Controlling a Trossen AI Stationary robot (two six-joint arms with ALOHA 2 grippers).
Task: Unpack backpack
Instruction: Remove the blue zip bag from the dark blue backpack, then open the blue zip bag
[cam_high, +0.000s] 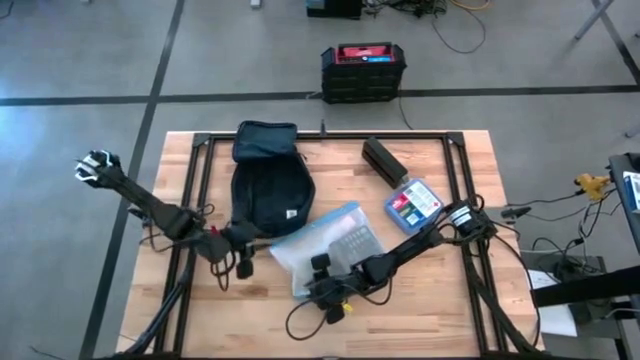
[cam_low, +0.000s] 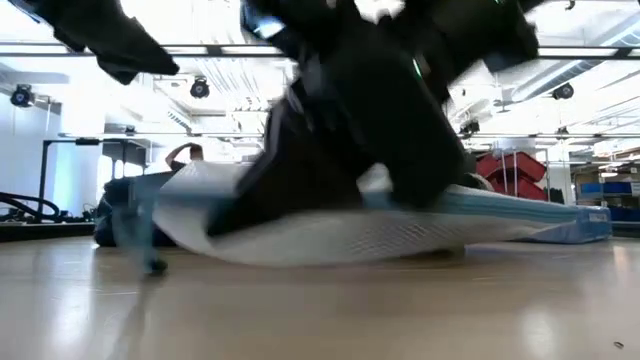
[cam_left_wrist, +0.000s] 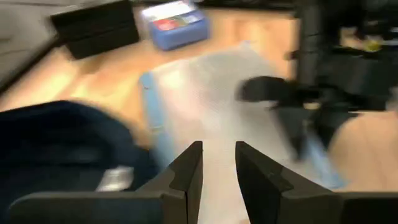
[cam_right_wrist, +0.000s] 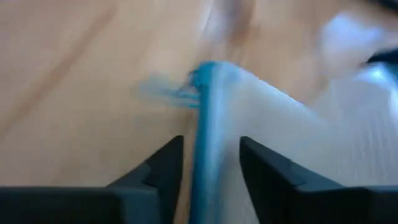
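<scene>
The dark navy backpack (cam_high: 270, 185) lies flat on the table's far left part, and also shows in the left wrist view (cam_left_wrist: 62, 149). Beside it, toward the near edge, lies a clear pouch with a blue edge (cam_high: 328, 248). My left gripper (cam_high: 241, 258) hovers open by the backpack's near end, with nothing between its fingers (cam_left_wrist: 218, 171). My right gripper (cam_high: 325, 290) is open at the pouch's near corner. The pouch's blue edge (cam_right_wrist: 203, 118) runs between its two fingers. My right gripper has one finger (cam_right_wrist: 163, 168) on each side of the pouch's blue edge (cam_right_wrist: 203, 143), the fingers lying along that edge. I cannot tell whether either finger touches it. The pouch (cam_low: 330, 235) rests on the table.
A small blue box with a red label (cam_high: 412, 204) and a black oblong box (cam_high: 384, 161) lie at the far right of the table. A black crate with a red top (cam_high: 362, 70) stands on the floor beyond the far edge. Cables trail at the table's right side.
</scene>
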